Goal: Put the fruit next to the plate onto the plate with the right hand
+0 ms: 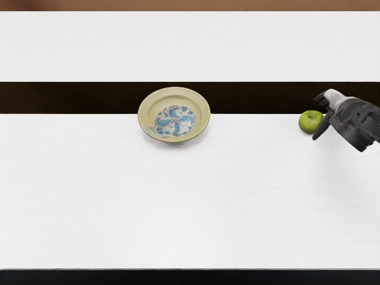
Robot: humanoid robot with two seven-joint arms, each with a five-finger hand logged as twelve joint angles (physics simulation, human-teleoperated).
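1. White table [178, 202] is seen nearest, spanning the whole view.
2. A cream plate [146, 110] with a blue floral centre is set at the table's far edge, around mid-width.
3. A green apple [310, 122] is found on the table, well apart from the plate, to its right.
4. The right hand [339, 114] is held just beside the apple, its dark fingers [320, 129] spread around the fruit's right side, released rather than clenched.

**Right hand [331, 110] — dark shell, pale cap**

Black, slender fingers [321, 129], matte and rounded at the tips. Just behind the upper fingers, a pale grey-white segment [336, 100], smooth and capsule-shaped. Further back from the fingers, a bulky dark grey wrist housing [359, 123] — curved casing, softer grey highlights along its edges, darker seams between the panels.
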